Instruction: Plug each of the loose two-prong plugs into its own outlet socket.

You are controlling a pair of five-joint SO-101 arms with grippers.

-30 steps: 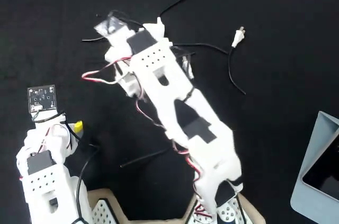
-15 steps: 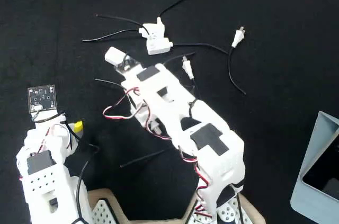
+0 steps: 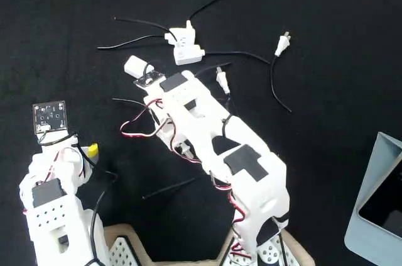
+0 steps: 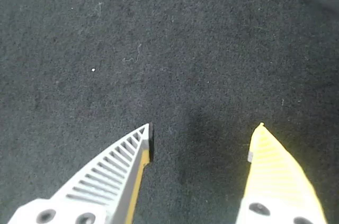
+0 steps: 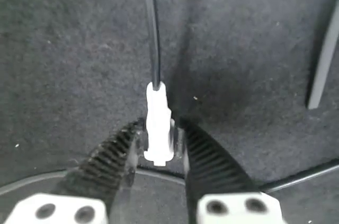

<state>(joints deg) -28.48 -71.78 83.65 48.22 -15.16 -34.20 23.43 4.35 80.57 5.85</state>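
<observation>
Currently, the right fingers (image 5: 209, 166) are clamping a white two-prong plug (image 5: 158, 113) by its body, with its black cord (image 5: 150, 23) trailing away over the black surface (image 5: 63, 49). Seen from above, the white outlet socket (image 3: 186, 52) is lying near that arm's tip, apart from it. A loose plug (image 3: 284, 43) and a second loose plug (image 3: 221, 79) are lying beside it. The left fingers (image 4: 275, 166) are standing wide apart, gripping nothing.

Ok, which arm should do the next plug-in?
Right. The right gripper is shut on a white plug near the socket block; the left gripper is open over bare cloth, farther off.
</observation>
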